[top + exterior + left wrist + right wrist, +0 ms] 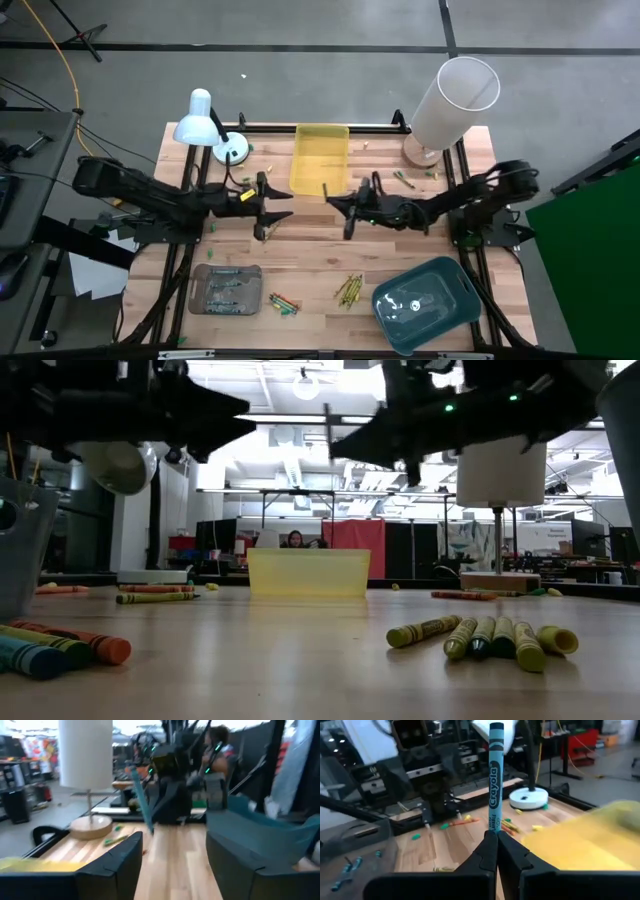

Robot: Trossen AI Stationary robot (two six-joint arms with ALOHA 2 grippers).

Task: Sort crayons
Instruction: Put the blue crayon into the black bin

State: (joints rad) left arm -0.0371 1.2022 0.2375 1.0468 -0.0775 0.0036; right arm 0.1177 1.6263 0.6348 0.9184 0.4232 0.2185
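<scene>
Right gripper: jaws pinched tight on the lower end of a blue paper-wrapped crayon, which stands upright out of the fingertips. In the high view the right gripper hangs mid-table, just near of the translucent yellow plastic tray; the blue crayon shows only as a thin sliver at the tip.

Left gripper: jaws about half open, nothing between them, touching nothing. It faces the right gripper across a small gap, above bare wood. Left wrist view confirms it: both dark fingers stand well apart, with the blue crayon in the other arm's grip straight ahead.

Other crayons:
- yellow-olive and green bunch lying near centre, left of the teal plastic tub
- small red, orange and blue group right of the grey shallow tray
- several crayons inside the grey tray, colours hard to make out
- a few strays by the white cylindrical lamp shade at far right

Hard to read:
- low view cuts both grippers off at the top edge, dark silhouettes only
- the teal tub is clipped by the right picture edge in the left wrist view
- left wrist picture is motion-smeared, background detail unreadable

White desk lamp at far left. A person sits beyond the table, partly hidden behind the yellow tray.
</scene>
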